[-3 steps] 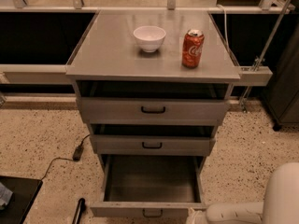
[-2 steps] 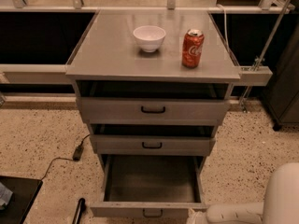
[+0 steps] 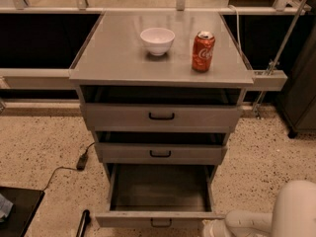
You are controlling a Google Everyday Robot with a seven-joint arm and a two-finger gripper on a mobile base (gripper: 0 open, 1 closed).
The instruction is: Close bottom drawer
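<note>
The bottom drawer [image 3: 159, 189] of the grey metal cabinet is pulled far out and its shallow tray looks empty. Its low front panel [image 3: 158, 218] carries a small black loop handle [image 3: 161, 223] at the picture's bottom edge. The middle drawer [image 3: 161, 153] and the top drawer [image 3: 161, 116] stick out only slightly. My white arm [image 3: 276, 216] comes in from the bottom right. My gripper [image 3: 211, 229] is at the bottom edge, in front of the right end of the bottom drawer's front, mostly cut off.
A white bowl [image 3: 157, 40] and a red soda can [image 3: 203, 51] stand on the cabinet top [image 3: 113, 53]. A black cable and plug [image 3: 82, 161] lie on the speckled floor at left. A black object [image 3: 82, 223] lies by the drawer's left corner. A dark cabinet [image 3: 301, 93] stands at right.
</note>
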